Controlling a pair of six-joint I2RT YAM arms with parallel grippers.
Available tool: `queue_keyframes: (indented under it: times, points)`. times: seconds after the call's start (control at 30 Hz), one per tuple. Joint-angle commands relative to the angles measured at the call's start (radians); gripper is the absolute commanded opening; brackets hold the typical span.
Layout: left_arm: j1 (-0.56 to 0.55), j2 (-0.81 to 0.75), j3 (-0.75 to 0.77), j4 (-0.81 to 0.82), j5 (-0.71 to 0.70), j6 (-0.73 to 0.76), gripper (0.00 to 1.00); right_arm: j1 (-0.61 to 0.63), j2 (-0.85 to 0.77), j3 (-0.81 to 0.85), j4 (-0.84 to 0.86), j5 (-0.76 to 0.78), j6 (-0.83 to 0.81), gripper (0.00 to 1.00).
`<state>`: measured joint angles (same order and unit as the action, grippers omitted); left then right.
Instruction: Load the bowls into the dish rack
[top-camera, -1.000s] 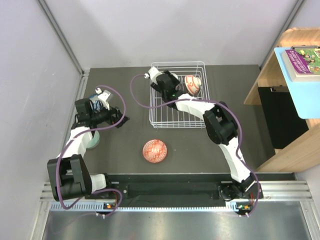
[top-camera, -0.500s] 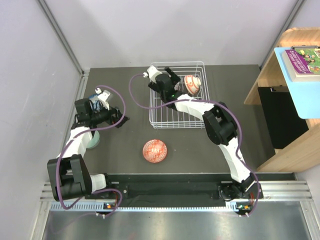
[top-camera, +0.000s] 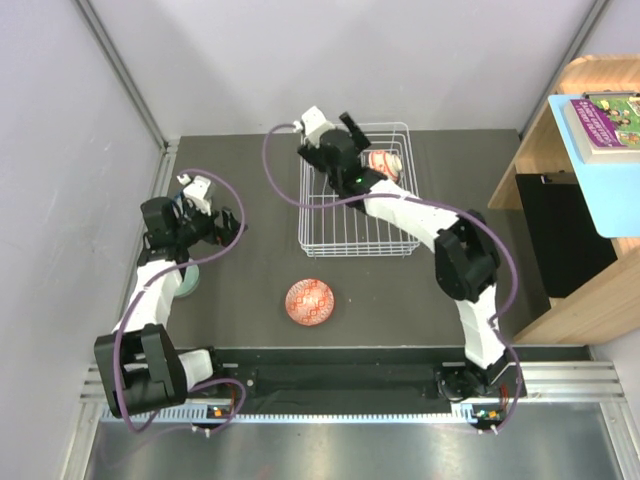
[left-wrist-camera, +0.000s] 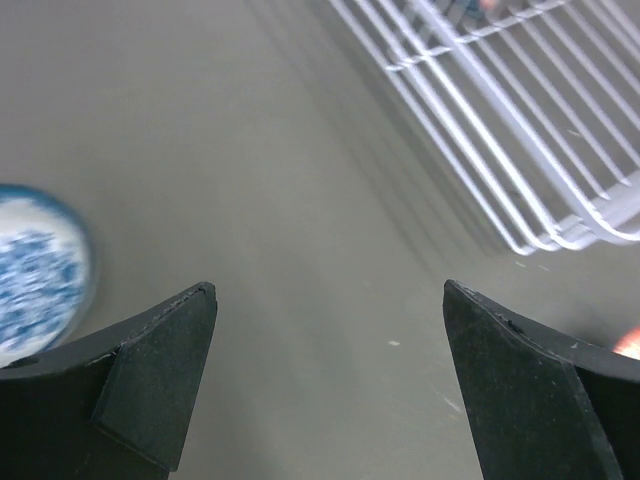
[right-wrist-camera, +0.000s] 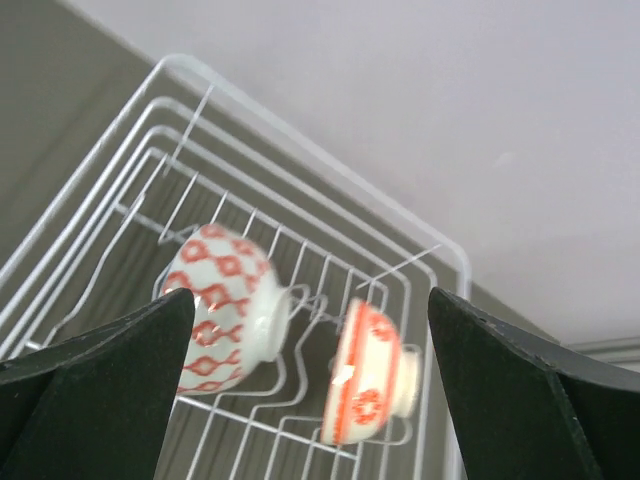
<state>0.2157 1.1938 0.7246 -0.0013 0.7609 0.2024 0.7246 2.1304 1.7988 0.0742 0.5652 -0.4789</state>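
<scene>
The white wire dish rack (top-camera: 355, 215) stands at the back middle of the table. Two bowls with red patterns on white outsides stand on edge inside it, one on the left (right-wrist-camera: 222, 310) and one on the right (right-wrist-camera: 372, 375); the top view shows only one (top-camera: 386, 163). My right gripper (top-camera: 350, 138) hangs open and empty above the rack's back left (right-wrist-camera: 310, 390). An orange-red bowl (top-camera: 311, 302) sits on the table in front of the rack. A blue-and-white bowl (left-wrist-camera: 35, 265) lies left of my open, empty left gripper (left-wrist-camera: 330, 380). A pale green bowl (top-camera: 188, 283) is partly hidden under the left arm.
The rack's near corner (left-wrist-camera: 540, 200) lies ahead and right of the left gripper (top-camera: 226, 226). A wooden shelf unit (top-camera: 580, 190) stands at the right. Grey walls close the table at the back and left.
My right gripper has lifted up and back out of the rack, away from the bowls. My left arm has drawn up and slightly left.
</scene>
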Motion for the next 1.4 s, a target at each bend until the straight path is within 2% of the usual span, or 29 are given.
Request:
queue_keyframes:
  times: [0.0,0.17,0.27,0.57,0.83,0.97,1.2,1.33,1.37]
  points:
    - [0.008,-0.010,0.016,0.072,-0.184,-0.034,0.99,0.018,-0.191,-0.027,0.019,-0.008,0.046,1.00]
    - [0.014,0.067,0.053,0.078,-0.366,-0.031,0.99,0.013,-0.294,-0.096,-0.024,-0.033,0.085,1.00]
    - [0.020,0.130,0.108,0.075,-0.425,-0.014,0.99,0.009,-0.351,-0.154,-0.039,-0.057,0.098,1.00]
    - [0.059,0.315,0.269,0.096,-0.483,-0.027,0.99,-0.002,-0.472,-0.317,-0.047,-0.067,0.137,1.00]
    - [0.105,0.435,0.358,0.075,-0.589,-0.034,0.99,-0.014,-0.530,-0.392,-0.062,-0.087,0.172,1.00]
    - [0.142,0.493,0.375,0.075,-0.584,-0.023,0.99,-0.024,-0.547,-0.409,-0.063,-0.100,0.187,1.00]
    - [0.182,0.627,0.447,0.041,-0.554,0.002,0.92,-0.028,-0.547,-0.406,-0.073,-0.119,0.217,1.00]
    - [0.182,0.679,0.479,0.026,-0.537,0.009,0.81,-0.030,-0.543,-0.404,-0.073,-0.123,0.229,1.00]
    - [0.183,0.697,0.483,0.018,-0.526,0.011,0.72,-0.030,-0.540,-0.403,-0.073,-0.125,0.230,1.00]
